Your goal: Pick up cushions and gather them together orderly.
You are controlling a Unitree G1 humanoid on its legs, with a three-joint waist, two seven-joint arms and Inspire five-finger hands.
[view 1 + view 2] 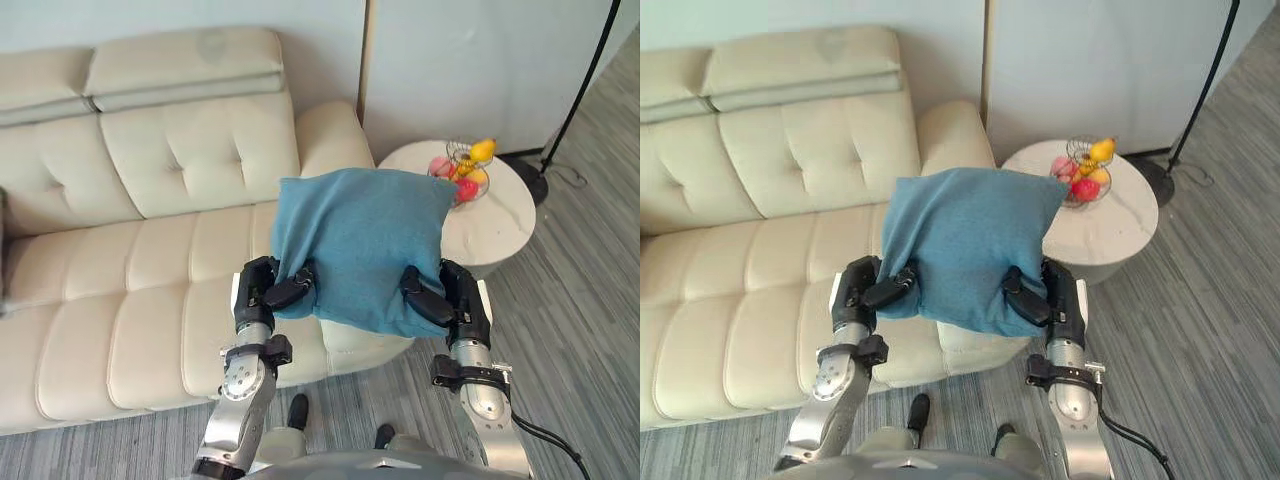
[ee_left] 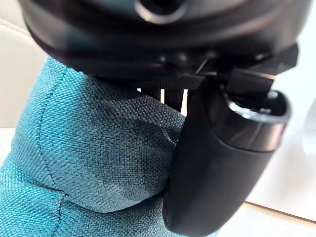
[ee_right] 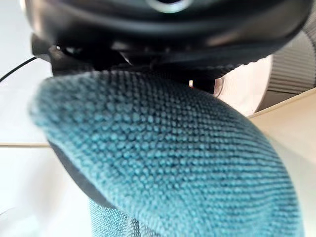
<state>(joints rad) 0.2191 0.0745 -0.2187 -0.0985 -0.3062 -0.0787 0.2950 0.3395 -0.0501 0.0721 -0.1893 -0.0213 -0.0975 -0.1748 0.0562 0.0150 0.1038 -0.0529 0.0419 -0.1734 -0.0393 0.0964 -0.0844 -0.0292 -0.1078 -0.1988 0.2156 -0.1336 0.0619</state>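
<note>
A teal cushion hangs in the air in front of the cream sofa, above its right armrest. My left hand pinches its lower left edge, thumb on the front. My right hand grips its lower right corner, thumb laid over the fabric. Both wrist views are close on the teal fabric, with the left thumb pressed against it.
A round white side table stands right of the sofa, carrying a wire basket of fruit. A black floor-lamp base and pole rise at far right. Grey wood-look floor lies in front.
</note>
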